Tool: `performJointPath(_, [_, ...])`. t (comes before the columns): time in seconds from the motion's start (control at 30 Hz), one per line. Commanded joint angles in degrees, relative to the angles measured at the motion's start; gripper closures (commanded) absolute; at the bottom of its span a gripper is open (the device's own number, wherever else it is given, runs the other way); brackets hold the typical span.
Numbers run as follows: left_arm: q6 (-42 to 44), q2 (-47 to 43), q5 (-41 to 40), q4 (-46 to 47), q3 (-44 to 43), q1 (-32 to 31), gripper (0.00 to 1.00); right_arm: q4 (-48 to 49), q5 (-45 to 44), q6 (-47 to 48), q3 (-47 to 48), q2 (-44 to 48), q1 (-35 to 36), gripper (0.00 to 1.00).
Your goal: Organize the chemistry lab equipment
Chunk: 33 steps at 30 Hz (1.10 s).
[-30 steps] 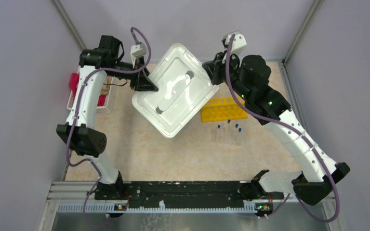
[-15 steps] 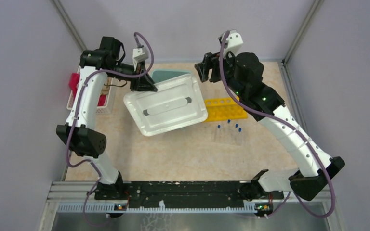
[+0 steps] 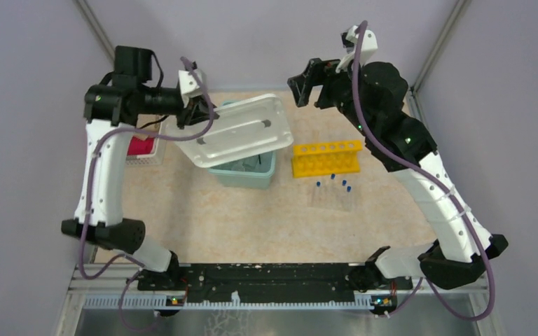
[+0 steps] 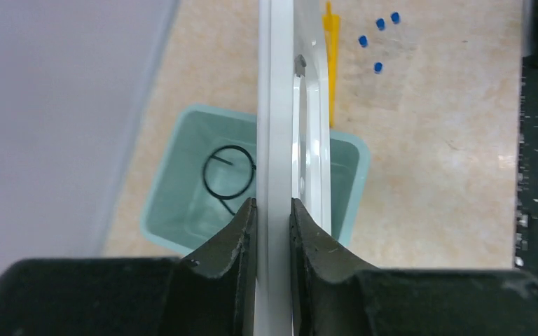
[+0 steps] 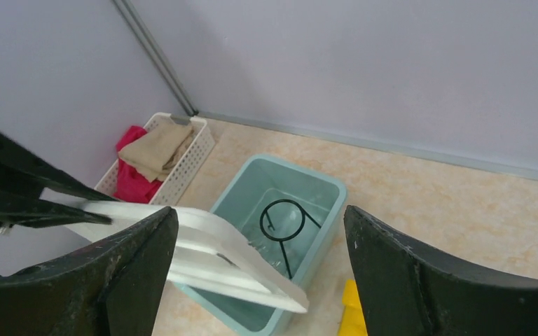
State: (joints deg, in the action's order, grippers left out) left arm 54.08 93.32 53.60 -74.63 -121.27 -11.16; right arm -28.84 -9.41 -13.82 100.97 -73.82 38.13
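Presently, left gripper (image 4: 273, 217): jaws pinched tight on the rim of a white bin lid (image 3: 235, 129), which is tilted above a teal bin (image 3: 246, 175). Inside that bin: black wire ring (image 4: 228, 171), lying on the floor. Next, right gripper (image 5: 259, 213): jaws spread wide, empty, raised over the far side of the table (image 3: 252, 224). Also, yellow tube rack (image 3: 326, 157): on the table, just right of the bin. Lastly, blue-capped test tubes (image 3: 333, 190): loose, near the rack's front.

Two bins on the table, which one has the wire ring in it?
The teal bin under the raised white lid: the black wire ring lies on its floor. The white basket by the left wall holds only cloths.
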Motion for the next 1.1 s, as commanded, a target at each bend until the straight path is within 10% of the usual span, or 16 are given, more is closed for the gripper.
performJointPath(0.0, [3.5, -13.1, -2.4, 11.2, 4.1, -1.4, 1.00, -3.6, -1.1, -4.9, 4.2, 1.9, 0.4, 0.12])
performJointPath(0.6, [26.2, -43.3, -16.8, 69.2, 68.0, -8.9, 1.00, -3.5, -4.4, -8.6, -1.6, 2.4, 0.4, 0.11])
performJointPath(1.07, [44.4, -49.8, -12.1, 74.1, 87.5, -10.1, 1.00, -0.3, -1.4, -9.2, -7.2, -2.7, -2.2, 0.11])
